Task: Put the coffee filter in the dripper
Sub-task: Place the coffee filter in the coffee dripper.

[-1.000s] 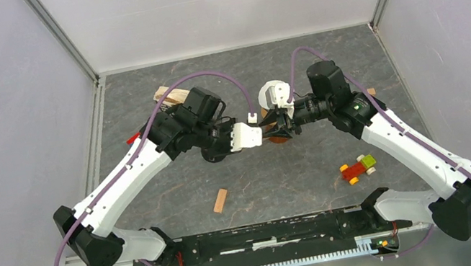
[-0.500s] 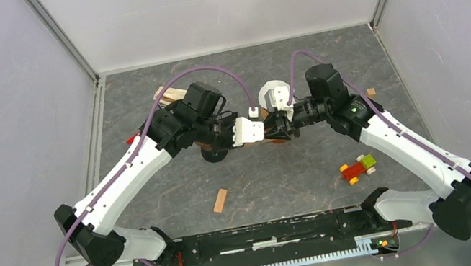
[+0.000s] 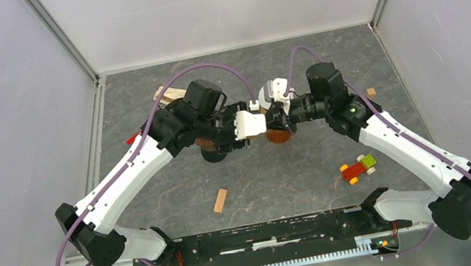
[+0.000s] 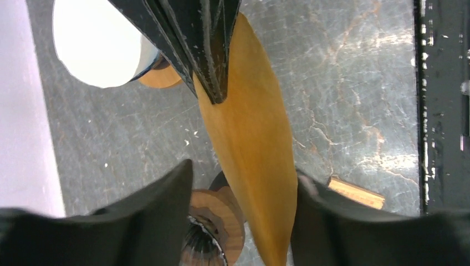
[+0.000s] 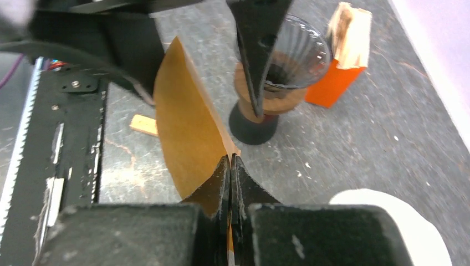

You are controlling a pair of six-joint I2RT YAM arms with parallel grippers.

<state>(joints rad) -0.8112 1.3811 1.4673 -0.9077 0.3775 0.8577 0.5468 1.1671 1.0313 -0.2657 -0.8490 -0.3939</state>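
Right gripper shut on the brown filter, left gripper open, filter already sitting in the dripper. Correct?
Not in the dripper. The filter hangs pinched in the right gripper beside the dripper, whose glass cone is empty; the right wrist view shows it. Right gripper shut on it, left gripper open: both right.

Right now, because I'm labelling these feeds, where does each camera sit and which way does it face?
Top external: above and behind the bases, looking down on the table; both arms show whole.
Left wrist: on the left arm, looking past the open left gripper at the coffee filter and dripper.
Right wrist: on the right arm, looking along the right gripper, shut on the filter.
Both wrist views share filter and dripper.
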